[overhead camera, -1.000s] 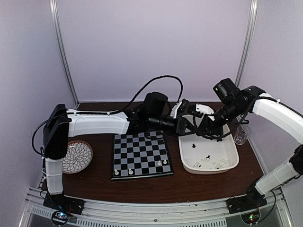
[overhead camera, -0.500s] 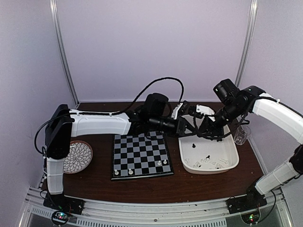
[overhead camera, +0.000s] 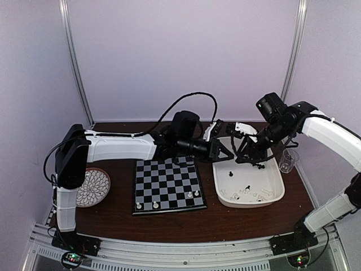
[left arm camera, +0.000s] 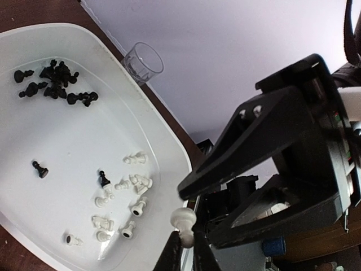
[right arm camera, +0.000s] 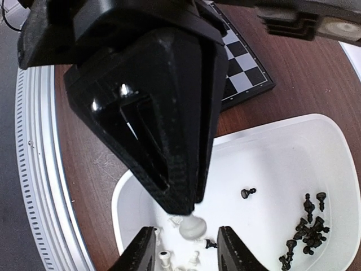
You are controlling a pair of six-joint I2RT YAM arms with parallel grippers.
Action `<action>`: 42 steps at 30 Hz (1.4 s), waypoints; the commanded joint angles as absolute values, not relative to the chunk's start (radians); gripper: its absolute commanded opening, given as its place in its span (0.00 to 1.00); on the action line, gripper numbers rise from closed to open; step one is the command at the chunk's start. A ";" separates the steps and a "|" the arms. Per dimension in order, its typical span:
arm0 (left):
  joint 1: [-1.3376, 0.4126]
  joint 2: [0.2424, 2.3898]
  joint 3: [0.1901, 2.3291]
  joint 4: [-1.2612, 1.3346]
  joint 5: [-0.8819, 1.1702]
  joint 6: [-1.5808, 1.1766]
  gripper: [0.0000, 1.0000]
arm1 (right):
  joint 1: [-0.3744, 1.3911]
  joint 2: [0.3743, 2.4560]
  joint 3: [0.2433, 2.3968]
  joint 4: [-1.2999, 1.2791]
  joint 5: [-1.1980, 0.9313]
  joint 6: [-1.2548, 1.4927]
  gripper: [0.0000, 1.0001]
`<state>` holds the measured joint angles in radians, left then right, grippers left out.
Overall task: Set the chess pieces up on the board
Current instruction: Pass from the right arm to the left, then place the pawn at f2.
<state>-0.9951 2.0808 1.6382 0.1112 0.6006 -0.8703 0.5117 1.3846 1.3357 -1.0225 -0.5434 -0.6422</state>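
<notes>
Though hardly shifted in place since a second ago, now pinches a white chess piece (left arm camera: 184, 219) by its lower part in the left hand (left arm camera: 186, 247), clenched tight where a second ago stood partly parted. Holds that piece in the air, round head clear of the fingertips, above the far-left part of the white tray (overhead camera: 276, 182). Has let go with the right hand (right arm camera: 189, 247), spreading its fingers (right arm camera: 141, 251) wide to either side of the piece without touching it, where a second ago kept them narrowly closed. Keeps both hands tip to tip over the tray, as before, with the right drawn back only a little.

Leaves the board (overhead camera: 168, 183) on the table (overhead camera: 225, 221) unchanged from earlier, with four white pieces (overhead camera: 155, 205) on it: two on the nearest row toward the left, two one row up toward the right. Shows the other chess pieces loose in the tray, with black ones (left arm camera: 53, 79) bunched at one end and white ones (left arm camera: 132, 195) scattered at the other.
</notes>
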 commanded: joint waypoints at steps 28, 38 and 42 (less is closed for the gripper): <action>-0.913 1.958 1.717 -1.114 0.267 -0.188 0.07 | 0.307 1.328 1.214 -0.987 -0.615 -0.653 0.44; -0.935 2.015 1.729 -1.121 0.299 -0.177 0.07 | 0.308 1.338 1.215 -0.985 -0.609 -0.655 0.44; -0.947 2.048 1.746 -1.094 0.302 -0.181 0.07 | 0.308 1.338 1.216 -0.986 -0.608 -0.656 0.44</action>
<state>-0.9325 2.0151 1.7092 -1.1191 0.2916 -0.1921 0.3134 1.3334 1.2163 -0.9970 -0.6044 -0.6502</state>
